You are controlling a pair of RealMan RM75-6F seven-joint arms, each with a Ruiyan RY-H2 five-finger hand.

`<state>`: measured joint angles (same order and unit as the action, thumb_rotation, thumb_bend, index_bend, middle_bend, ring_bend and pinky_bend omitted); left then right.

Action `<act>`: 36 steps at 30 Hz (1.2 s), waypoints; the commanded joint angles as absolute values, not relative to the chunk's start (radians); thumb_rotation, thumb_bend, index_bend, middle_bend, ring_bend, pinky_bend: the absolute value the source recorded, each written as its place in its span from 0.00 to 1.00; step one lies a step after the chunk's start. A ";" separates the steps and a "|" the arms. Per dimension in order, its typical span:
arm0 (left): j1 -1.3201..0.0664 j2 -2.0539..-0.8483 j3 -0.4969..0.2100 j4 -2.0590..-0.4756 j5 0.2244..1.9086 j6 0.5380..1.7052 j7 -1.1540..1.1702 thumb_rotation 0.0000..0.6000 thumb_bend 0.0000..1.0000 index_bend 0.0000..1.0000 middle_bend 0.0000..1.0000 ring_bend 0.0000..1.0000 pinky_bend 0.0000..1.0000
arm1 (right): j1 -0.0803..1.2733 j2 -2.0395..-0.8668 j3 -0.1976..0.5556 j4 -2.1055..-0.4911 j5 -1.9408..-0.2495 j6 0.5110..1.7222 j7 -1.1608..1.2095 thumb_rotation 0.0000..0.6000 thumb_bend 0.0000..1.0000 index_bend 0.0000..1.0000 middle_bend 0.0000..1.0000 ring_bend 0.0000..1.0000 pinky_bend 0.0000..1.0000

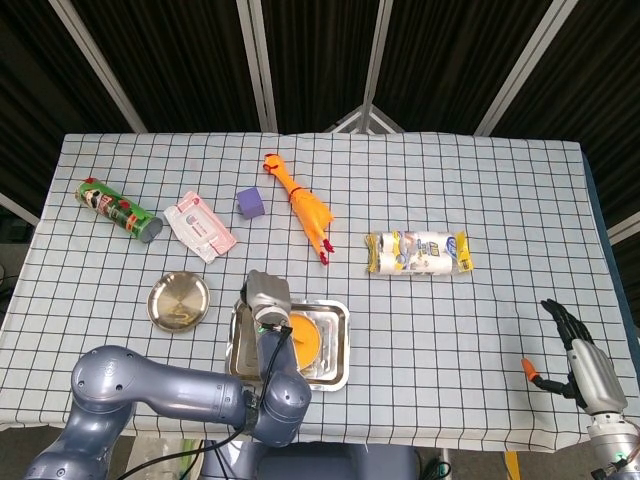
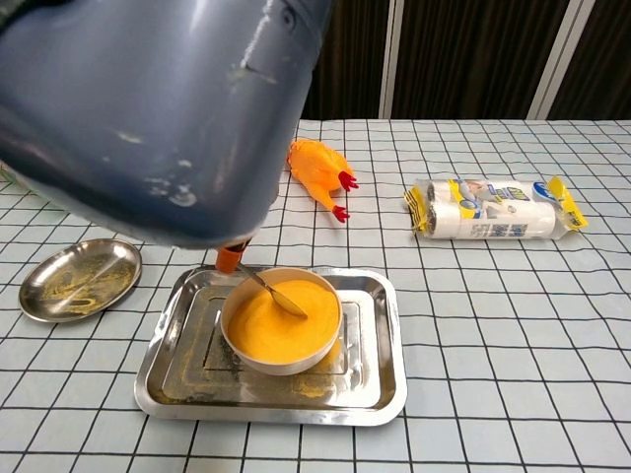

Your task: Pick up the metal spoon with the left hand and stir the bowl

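Left hand (image 1: 266,300) mostly hidden: in the chest view the grey arm housing (image 2: 148,108) covers all but an orange fingertip (image 2: 229,258) above the metal spoon (image 2: 276,296), so the grip cannot be told.

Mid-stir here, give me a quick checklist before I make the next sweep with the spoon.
1. Spoon tip in the bowl: ok. The metal spoon dips into the orange mix in the bowl.
2. Grip on the spoon: cannot tell. The left arm hides the left hand; only an orange fingertip shows by the handle in the chest view.
3. Bowl seated: ok. It stands upright inside the steel tray.
4. Spills: not ok. Orange smears lie on the tray floor beside the bowl.
5. Nearby clutter: ok. The small metal plate and the rubber chicken lie apart from the tray.
6. Right hand: ok. Open, far off at the table edge.
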<state>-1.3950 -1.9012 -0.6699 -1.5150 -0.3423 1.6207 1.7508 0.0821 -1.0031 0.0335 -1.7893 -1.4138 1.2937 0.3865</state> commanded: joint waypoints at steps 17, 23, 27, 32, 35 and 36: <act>-1.323 -1.822 -0.714 -1.681 -0.395 1.643 1.714 1.00 0.88 0.79 1.00 0.94 0.95 | 0.080 -1.007 0.034 -1.789 -1.408 1.298 0.369 1.00 0.40 0.00 0.00 0.00 0.00; -1.282 -1.773 -0.770 -1.730 -0.485 1.640 1.709 1.00 0.88 0.79 1.00 0.94 0.95 | 0.080 -1.009 0.034 -1.788 -1.407 1.298 0.363 1.00 0.40 0.00 0.00 0.00 0.00; -1.253 -1.747 -0.803 -1.737 -0.554 1.630 1.703 1.00 0.88 0.79 1.00 0.94 0.95 | 0.080 -1.010 0.035 -1.789 -1.406 1.299 0.361 1.00 0.40 0.00 0.00 0.00 0.00; -1.206 -1.713 -0.850 -1.729 -0.647 1.594 1.697 1.00 0.88 0.79 1.00 0.94 0.95 | 0.081 -1.010 0.036 -1.790 -1.404 1.296 0.359 1.00 0.40 0.00 0.00 0.00 0.00; -1.191 -1.700 -0.841 -1.722 -0.647 1.579 1.692 1.00 0.88 0.79 1.00 0.94 0.95 | 0.081 -1.010 0.035 -1.791 -1.403 1.295 0.359 1.00 0.40 0.00 0.00 0.00 0.00; -1.184 -1.696 -0.840 -1.719 -0.645 1.570 1.682 1.00 0.88 0.79 1.00 0.94 0.95 | 0.081 -1.010 0.036 -1.791 -1.402 1.295 0.359 1.00 0.40 0.00 0.00 0.00 0.00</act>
<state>-1.1907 -1.7009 -0.8412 -1.7236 -0.6459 1.5791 1.6905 0.0814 -1.0101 0.0356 -1.7907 -1.4023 1.2948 0.3591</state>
